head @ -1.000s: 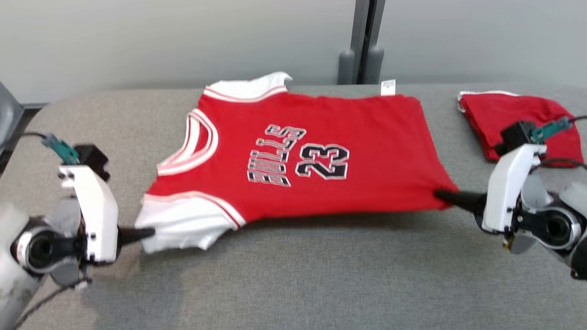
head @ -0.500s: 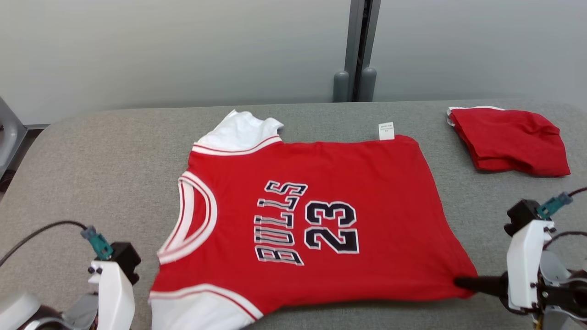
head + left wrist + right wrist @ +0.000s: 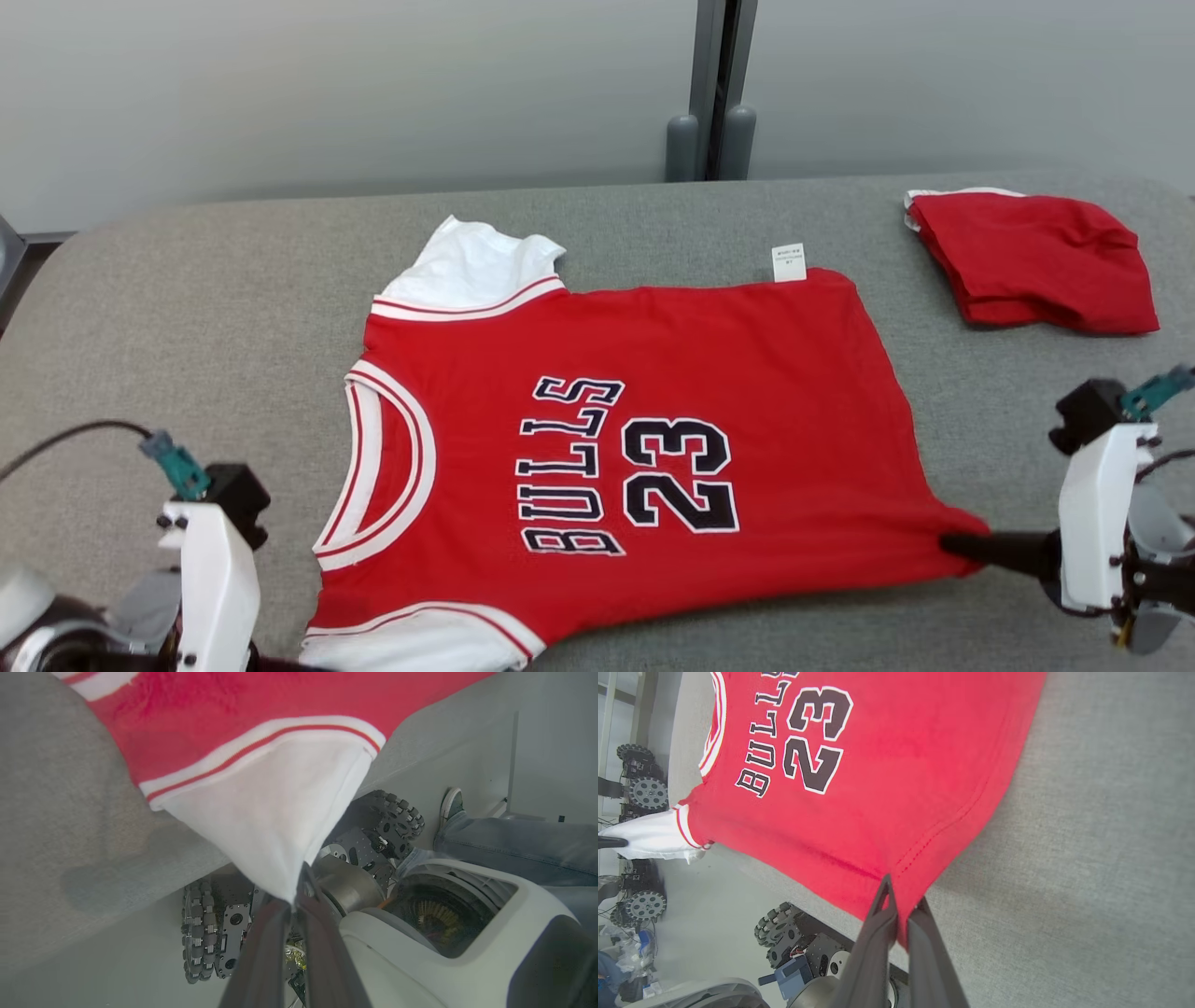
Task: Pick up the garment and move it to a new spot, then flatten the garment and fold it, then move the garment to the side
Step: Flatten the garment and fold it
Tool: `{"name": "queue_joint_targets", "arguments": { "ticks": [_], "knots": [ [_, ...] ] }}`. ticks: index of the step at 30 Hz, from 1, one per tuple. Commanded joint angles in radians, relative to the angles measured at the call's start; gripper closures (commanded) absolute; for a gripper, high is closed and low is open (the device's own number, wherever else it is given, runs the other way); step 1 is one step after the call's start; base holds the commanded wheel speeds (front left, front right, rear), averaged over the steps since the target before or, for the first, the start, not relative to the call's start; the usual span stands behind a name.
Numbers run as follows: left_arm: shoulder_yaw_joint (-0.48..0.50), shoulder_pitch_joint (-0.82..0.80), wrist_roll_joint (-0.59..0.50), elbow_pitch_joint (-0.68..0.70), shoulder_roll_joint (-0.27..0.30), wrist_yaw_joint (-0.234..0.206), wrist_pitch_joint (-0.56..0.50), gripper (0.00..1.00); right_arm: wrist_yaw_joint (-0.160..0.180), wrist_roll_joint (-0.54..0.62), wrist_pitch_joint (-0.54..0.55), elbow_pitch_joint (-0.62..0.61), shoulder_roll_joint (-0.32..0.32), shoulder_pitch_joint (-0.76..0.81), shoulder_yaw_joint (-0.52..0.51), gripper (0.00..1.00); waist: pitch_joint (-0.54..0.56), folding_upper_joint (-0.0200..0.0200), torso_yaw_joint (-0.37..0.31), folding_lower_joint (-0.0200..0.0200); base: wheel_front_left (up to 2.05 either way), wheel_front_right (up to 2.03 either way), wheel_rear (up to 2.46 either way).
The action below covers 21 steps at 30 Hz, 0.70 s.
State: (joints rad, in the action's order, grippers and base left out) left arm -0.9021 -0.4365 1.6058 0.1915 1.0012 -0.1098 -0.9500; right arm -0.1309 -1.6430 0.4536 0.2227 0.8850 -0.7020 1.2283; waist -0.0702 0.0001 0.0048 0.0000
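Observation:
The garment is a red jersey with white sleeves and "BULLS 23" in black, spread face up on the grey table. At the head view's bottom edge my left gripper holds the near white sleeve. The left wrist view shows that gripper shut on the sleeve's tip, past the table's front edge. My right gripper is shut on the near hem corner. The right wrist view shows its fingers pinching the red hem.
A folded red garment lies at the table's back right. A grey post stands behind the table. Below the front edge are my base's wheels. A person's shoe and trouser leg are beside the base.
The head camera has shifted. Both grippers, still shut on the garment, have drawn its near edge toward me, and it now lies flatter on the table.

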Motion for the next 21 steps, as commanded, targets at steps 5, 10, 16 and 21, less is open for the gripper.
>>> {"name": "queue_joint_targets", "arguments": {
  "ticks": [5,10,16,21],
  "knots": [
    [0.011,-0.108,-0.016,-0.065,-0.048,-0.032,-0.062,1.0,0.0,0.001,0.022,0.042,-0.021,-0.068,-0.022,1.0,-0.055,-0.0001,0.003,0.0,0.0,0.0,0.0],
    [0.022,-0.207,-0.028,-0.157,-0.105,-0.05,-0.108,1.0,0.0,-0.015,0.057,0.093,-0.045,-0.117,-0.034,1.0,-0.094,-0.0001,0.005,0.0,0.0,0.0,0.0],
    [0.038,-0.299,-0.036,-0.258,-0.167,-0.055,-0.127,1.0,0.0,-0.037,0.058,0.148,-0.073,-0.151,-0.054,1.0,-0.128,-0.0001,0.002,0.0,0.0,0.0,0.0],
    [0.048,-0.346,-0.058,-0.313,-0.2,-0.039,-0.109,1.0,0.0,-0.043,0.054,0.17,-0.094,-0.165,-0.064,1.0,-0.152,-0.0001,-0.001,0.0,0.0,0.0,0.0]
  ]
}}
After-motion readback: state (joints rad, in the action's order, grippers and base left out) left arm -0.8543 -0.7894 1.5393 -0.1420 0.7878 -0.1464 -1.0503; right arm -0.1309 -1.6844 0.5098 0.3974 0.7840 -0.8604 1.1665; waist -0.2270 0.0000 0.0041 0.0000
